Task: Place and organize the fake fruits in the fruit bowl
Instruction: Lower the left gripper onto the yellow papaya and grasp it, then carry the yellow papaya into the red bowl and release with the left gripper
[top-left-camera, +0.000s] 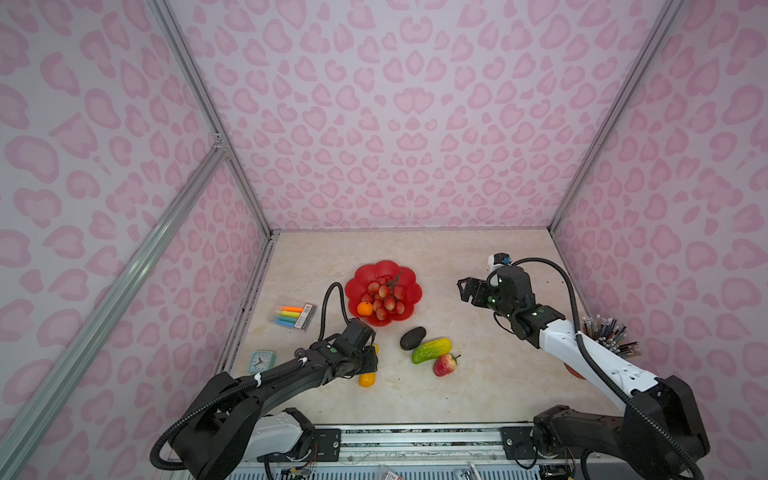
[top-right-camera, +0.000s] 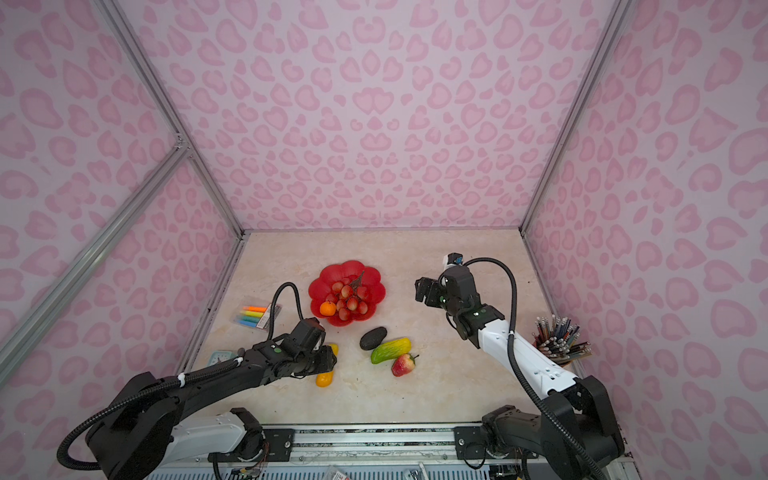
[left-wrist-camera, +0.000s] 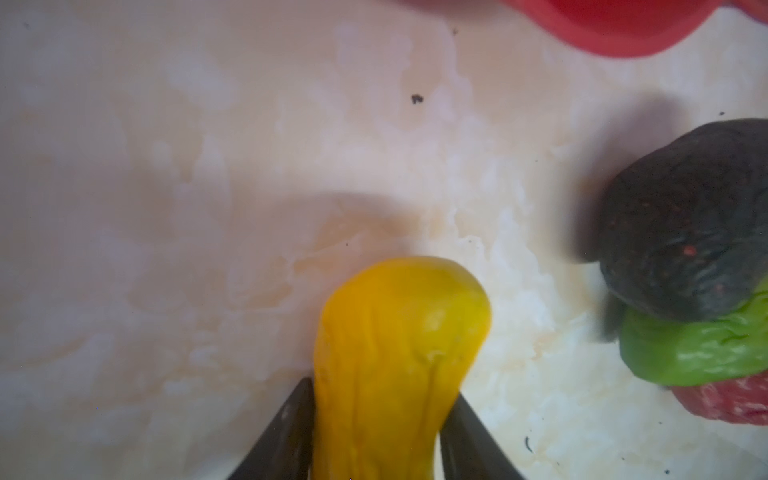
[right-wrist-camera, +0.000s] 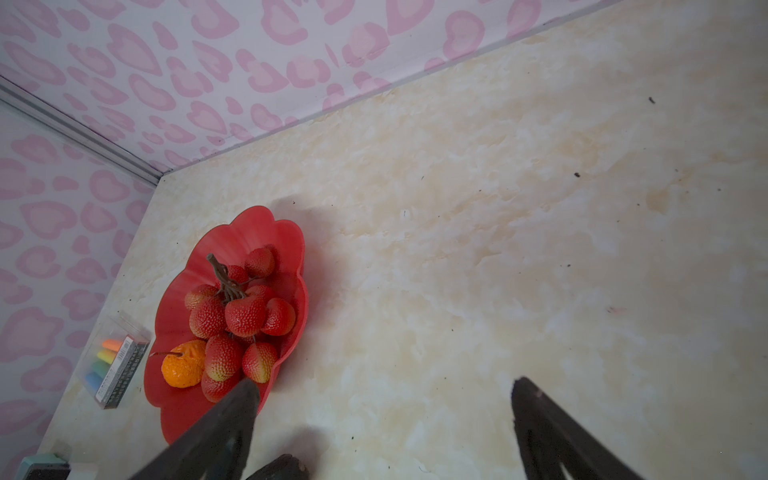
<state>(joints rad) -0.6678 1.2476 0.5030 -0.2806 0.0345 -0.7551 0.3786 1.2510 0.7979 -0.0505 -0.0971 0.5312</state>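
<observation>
**Top views.** A beige, marble-patterned tabletop (top-left-camera: 478, 395) sat inside a booth. Its three walls (top-left-camera: 395, 124) wore pink blotches on pale lilac and were joined by aluminium posts (top-left-camera: 199, 95). One fruit bowl (top-left-camera: 365, 274), red and scalloped, stood a little left of the table's middle.

Six fake fruits were counted.
- **In the bowl, two:** the lychee bunch (top-left-camera: 384, 297) and the orange (top-left-camera: 365, 308) touching it.
- **On the table nearer the robot, four:** the avocado (top-left-camera: 412, 338), the green-yellow oblong (top-left-camera: 431, 350) touching it, the apple (top-left-camera: 445, 365) just beside that, and the yellow-orange oblong (top-left-camera: 367, 379). The middle of this last fruit was hidden beneath the left arm (top-left-camera: 291, 370).

One marker pack (top-left-camera: 293, 316) and one small clock (top-left-camera: 262, 360) lay by the left wall. One bundle of pencils (top-left-camera: 609, 336) stood at the right wall. The right gripper (top-left-camera: 465, 291) hung above bare table, right of the bowl.

**Left wrist view.** The left gripper (left-wrist-camera: 376, 419) was closing on the yellow-orange oblong, with one dark finger (left-wrist-camera: 291, 428) at each flank. The avocado, green-yellow oblong and apple crowded one edge of the picture, and a part of the bowl's rim showed at another.

**Right wrist view.** The right gripper's two fingers stood wide apart over bare table, with nothing between them. The bowl with its two fruits lay beyond one finger. Four coloured markers could be counted in the pack.
</observation>
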